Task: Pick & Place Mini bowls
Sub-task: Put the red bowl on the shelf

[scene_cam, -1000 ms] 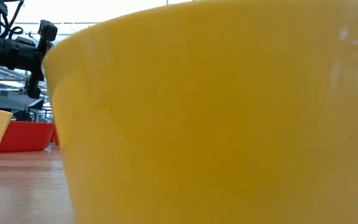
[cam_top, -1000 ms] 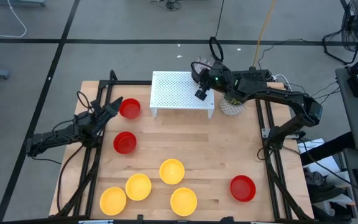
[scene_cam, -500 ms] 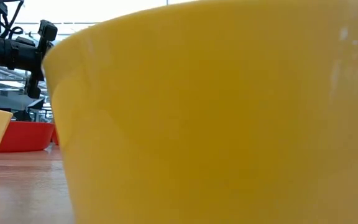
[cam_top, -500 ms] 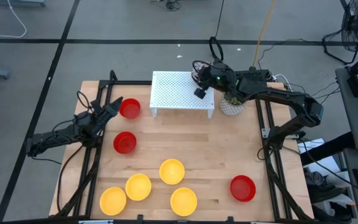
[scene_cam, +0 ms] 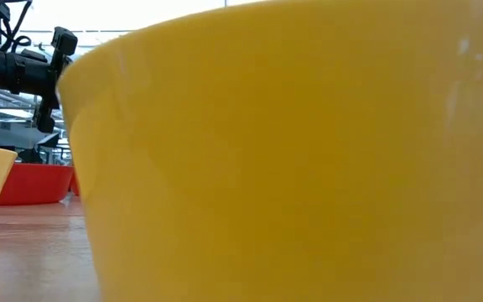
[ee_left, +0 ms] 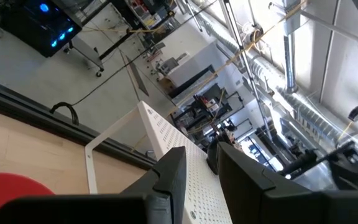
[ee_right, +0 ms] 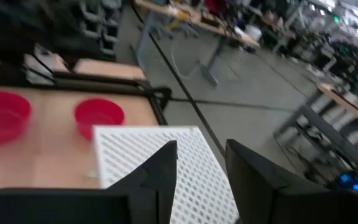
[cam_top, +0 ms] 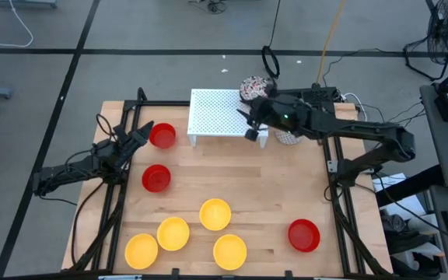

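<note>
1. Overhead, we see the right gripper [cam_top: 249, 129] over the front right corner of the white perforated rack [cam_top: 222, 113], at about 12 o'clock on the bench [cam_top: 271, 194]; from its wrist view a narrow gap shows between its fingers [ee_right: 160, 171], with nothing held.
2. We find the left gripper [cam_top: 141, 136] waiting at about 9 o'clock, just beside a red bowl [cam_top: 162, 135]; its fingers [ee_left: 169, 177] stand narrowly apart and empty.
3. We count a second red bowl [cam_top: 156, 178] nearer the front at 9 o'clock, and a third red bowl [cam_top: 303, 235] at about 4 o'clock.
4. We see four yellow bowls [cam_top: 215, 215] grouped between 6 and 7 o'clock; one yellow bowl [scene_cam: 309, 151] fills most of the low view.
5. We spot a patterned bowl [cam_top: 251, 84] at the back right edge of the rack; whether it rests on the rack we cannot tell.
6. We note a white pot [cam_top: 288, 138] right of the rack, mostly under the right arm.
</note>
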Action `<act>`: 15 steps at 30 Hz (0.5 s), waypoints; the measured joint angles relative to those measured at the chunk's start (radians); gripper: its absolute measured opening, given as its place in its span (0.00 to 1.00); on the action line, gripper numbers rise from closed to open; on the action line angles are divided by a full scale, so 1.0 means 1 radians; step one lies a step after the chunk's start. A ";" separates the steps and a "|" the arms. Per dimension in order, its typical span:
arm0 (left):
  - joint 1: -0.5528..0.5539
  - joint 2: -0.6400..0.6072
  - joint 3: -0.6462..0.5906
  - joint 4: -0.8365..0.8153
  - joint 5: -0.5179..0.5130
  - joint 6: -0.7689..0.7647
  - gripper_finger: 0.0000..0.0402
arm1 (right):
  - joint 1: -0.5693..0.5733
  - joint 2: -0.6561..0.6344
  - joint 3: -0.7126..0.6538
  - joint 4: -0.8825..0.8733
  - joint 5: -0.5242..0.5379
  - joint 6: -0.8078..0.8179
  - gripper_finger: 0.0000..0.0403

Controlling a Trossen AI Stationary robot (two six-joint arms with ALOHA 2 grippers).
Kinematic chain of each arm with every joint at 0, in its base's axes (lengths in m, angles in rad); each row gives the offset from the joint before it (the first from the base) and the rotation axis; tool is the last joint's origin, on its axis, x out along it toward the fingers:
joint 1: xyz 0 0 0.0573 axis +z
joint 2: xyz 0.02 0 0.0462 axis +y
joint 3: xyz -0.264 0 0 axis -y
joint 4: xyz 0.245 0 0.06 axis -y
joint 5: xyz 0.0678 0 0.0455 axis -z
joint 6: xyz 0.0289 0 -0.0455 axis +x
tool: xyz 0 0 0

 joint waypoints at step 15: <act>0.000 0.000 0.000 0.003 -0.017 0.000 0.23 | 0.133 -0.197 -0.042 -0.164 0.008 0.073 0.30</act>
